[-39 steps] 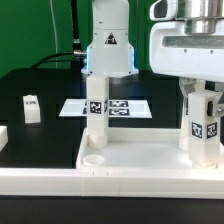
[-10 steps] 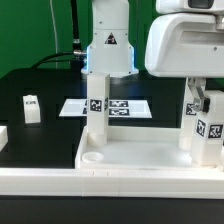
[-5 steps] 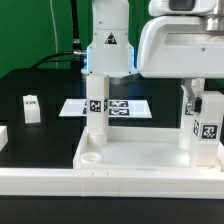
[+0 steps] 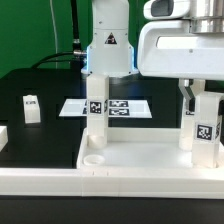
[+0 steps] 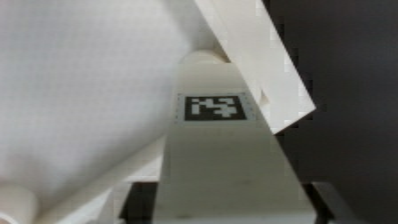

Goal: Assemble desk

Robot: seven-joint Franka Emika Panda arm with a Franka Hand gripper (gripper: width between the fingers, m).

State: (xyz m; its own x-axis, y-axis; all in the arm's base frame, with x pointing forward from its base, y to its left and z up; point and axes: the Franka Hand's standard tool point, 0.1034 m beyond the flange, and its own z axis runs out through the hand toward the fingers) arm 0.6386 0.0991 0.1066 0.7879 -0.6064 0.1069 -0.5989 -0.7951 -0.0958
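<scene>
The white tray-like desk tabletop (image 4: 140,160) lies at the front of the exterior view. One white tagged leg (image 4: 97,112) stands upright in its back corner on the exterior view's left. A second tagged leg (image 4: 205,125) stands upright in the back corner on the exterior view's right. My gripper (image 4: 200,98) comes down from above and is shut on the top of this second leg. In the wrist view the leg (image 5: 217,110) fills the space between my two dark fingers (image 5: 143,200). A round socket (image 4: 92,157) at the front corner on the exterior view's left is open.
A loose white tagged leg (image 4: 32,107) lies on the black table at the exterior view's left. Another white piece (image 4: 3,135) lies at the left edge. The marker board (image 4: 120,106) lies behind the tabletop. The arm's base (image 4: 108,45) stands at the back.
My hand has turned about the right leg while holding it. Its housing swung toward the exterior view's left and back. The leg's tag has shifted slightly left and down.
</scene>
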